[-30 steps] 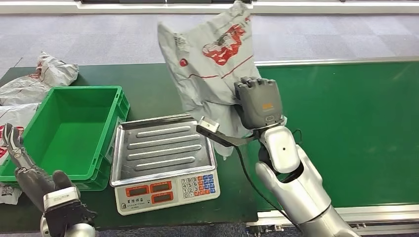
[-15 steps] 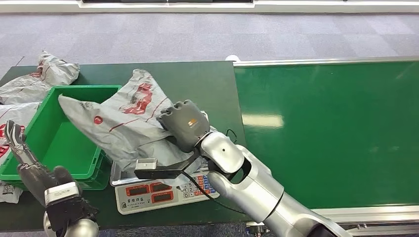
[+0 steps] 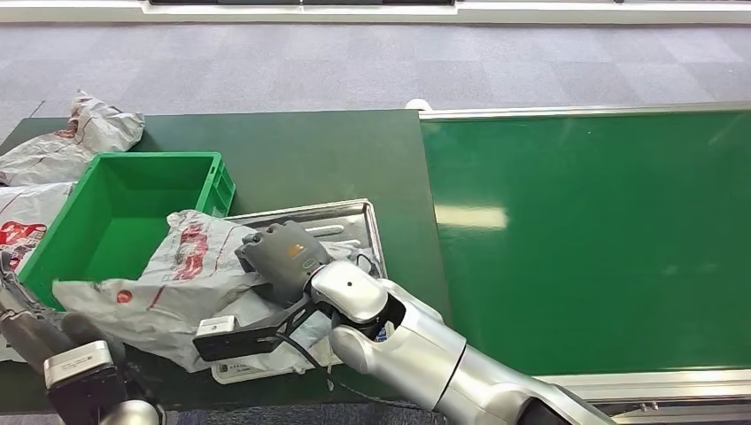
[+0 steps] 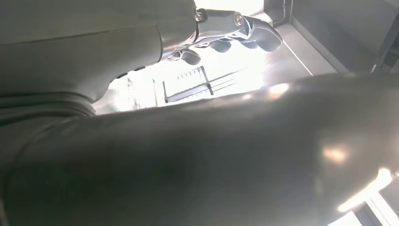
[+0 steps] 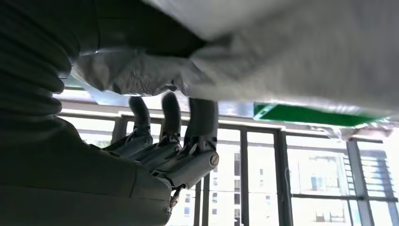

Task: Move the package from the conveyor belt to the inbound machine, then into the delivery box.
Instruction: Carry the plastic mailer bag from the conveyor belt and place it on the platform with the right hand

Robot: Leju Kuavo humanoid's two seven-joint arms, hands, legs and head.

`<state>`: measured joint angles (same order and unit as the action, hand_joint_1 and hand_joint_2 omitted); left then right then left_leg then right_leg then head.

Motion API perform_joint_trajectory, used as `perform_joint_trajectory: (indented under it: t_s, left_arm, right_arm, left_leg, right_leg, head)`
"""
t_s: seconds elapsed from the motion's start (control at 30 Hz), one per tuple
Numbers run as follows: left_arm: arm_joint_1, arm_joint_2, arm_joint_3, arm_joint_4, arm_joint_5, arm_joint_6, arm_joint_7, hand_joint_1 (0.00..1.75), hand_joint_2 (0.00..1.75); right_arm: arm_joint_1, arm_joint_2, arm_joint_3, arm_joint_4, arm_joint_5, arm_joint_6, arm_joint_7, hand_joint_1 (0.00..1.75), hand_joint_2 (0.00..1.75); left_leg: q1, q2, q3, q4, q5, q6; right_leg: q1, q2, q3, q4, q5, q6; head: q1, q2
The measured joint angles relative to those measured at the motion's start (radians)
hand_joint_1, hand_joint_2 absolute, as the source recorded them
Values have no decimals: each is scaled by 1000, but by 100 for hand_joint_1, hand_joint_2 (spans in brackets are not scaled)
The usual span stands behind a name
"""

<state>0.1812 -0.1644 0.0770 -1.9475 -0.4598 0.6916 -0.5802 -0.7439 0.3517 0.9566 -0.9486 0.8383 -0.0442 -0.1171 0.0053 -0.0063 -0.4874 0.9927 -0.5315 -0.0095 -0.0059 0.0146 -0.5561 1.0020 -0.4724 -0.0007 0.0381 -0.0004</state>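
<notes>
The right hand is letting go of the grey package, and in the right wrist view its fingers stand open below the crumpled plastic. The bag is a floppy mailer with red print, and it is sprawled over the near left part of the weighing scale, draping off the scale's left side toward the near corner of the green delivery box. Most of the scale's steel tray and its display panel are covered, and only the far right part of the tray shows. To my eye the bag is only half on the scale, so the worry is that the weighing step will not count if the loose end hangs off or rests against the box wall. A limp bag like this can also slide out of a pinch when it gets lifted again, or snag on the box rim and flop outside instead of in. The left hand sits low at the near left, just beside the trailing edge of the bag, and I cannot tell from here whether its fingers are apart or closed. If that arm rises it could catch the plastic. More grey bags lie on the dark table to the far left of the box, and the green conveyor belt runs off to the right.
</notes>
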Motion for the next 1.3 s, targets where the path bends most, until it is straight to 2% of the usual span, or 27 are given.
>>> perform_joint_trajectory:
  t_s: [0.17, 0.3, 0.43, 0.63, 0.9, 1.07, 1.3]
  left_arm:
    - [4, 0, 2, -3, -15, -7, 7, 0, 0]
    - [3, 3, 2, -2, -6, -8, 7, 0, 0]
    - [11, 6, 2, -4, 4, -4, -1, 0, 0]
    - [20, 8, 2, -6, -4, -6, -3, 0, 0]
    - [35, 1, 2, -8, -68, 3, -35, 0, 0]
    - [56, -2, 3, -27, -93, 3, -27, 0, 0]
    - [64, -2, 4, -42, -99, 3, -21, 0, 0]
  right_arm:
    - [-33, 3, 26, 68, 19, 4, 50, 0, 175]
    - [-53, 1, 37, 100, 85, 4, 100, 0, 0]
    - [-67, -2, 54, 126, 198, 11, 173, 0, 0]
    - [-92, -11, 71, 158, 304, 37, 219, 0, 0]
    - [-145, -63, 52, 144, 515, -11, 359, 0, 0]
    - [-144, -115, -32, 26, 618, -29, 367, 0, 0]
    - [-132, -146, -89, -72, 636, -23, 365, 0, 0]
  left_leg:
    - [0, 0, 0, 0, 0, 0]
    - [0, 0, 0, 0, 0, -1]
    - [0, 0, 0, 0, 0, -1]
    - [0, 0, 0, 0, 0, -1]
    - [0, 0, 0, 1, 1, -1]
    - [0, 0, 0, 1, 0, -1]
    - [0, 0, -1, 1, 1, -1]
  right_leg:
    - [0, 0, 0, 0, 0, 0]
    - [0, 0, -1, 0, 0, 0]
    - [0, 0, -1, 0, 0, 0]
    - [0, 0, -1, 0, 0, 0]
    - [0, 0, -1, 0, 1, -1]
    - [0, 0, -2, 0, 1, -1]
    - [0, 0, -2, 0, 1, -1]
  head:
    - [0, 0]
    - [0, 0]
    - [0, 0]
    - [0, 0]
    - [0, 0]
    - [0, 0]
    - [0, 0]
